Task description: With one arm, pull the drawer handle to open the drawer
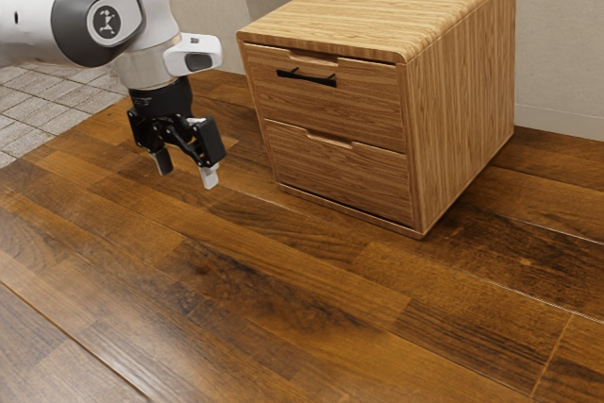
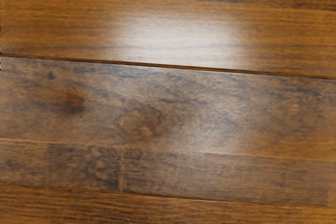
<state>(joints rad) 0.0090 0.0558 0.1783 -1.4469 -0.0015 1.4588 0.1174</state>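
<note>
Plank floor (image 1: 283, 318) carries a two-drawer wooden cabinet (image 1: 462, 92) near its far edge, by the wall. Both drawers look shut. The top drawer (image 1: 330, 106) has a black bar handle (image 1: 306, 76) high on its front. Arm (image 1: 104, 16) hangs off the cabinet's front, toward the exterior view's left. Fingers (image 1: 209, 175) are spread, holding nothing, pointing down at bare floor, well apart from the handle and below it.

Step in hand, as I read it: approach. Raise to handle height and turn the wrist to face the drawer front. Straddle the bar above and below at mid-length, close, then pull straight out along the drawer's travel. An off-centre grip may slip.
</note>
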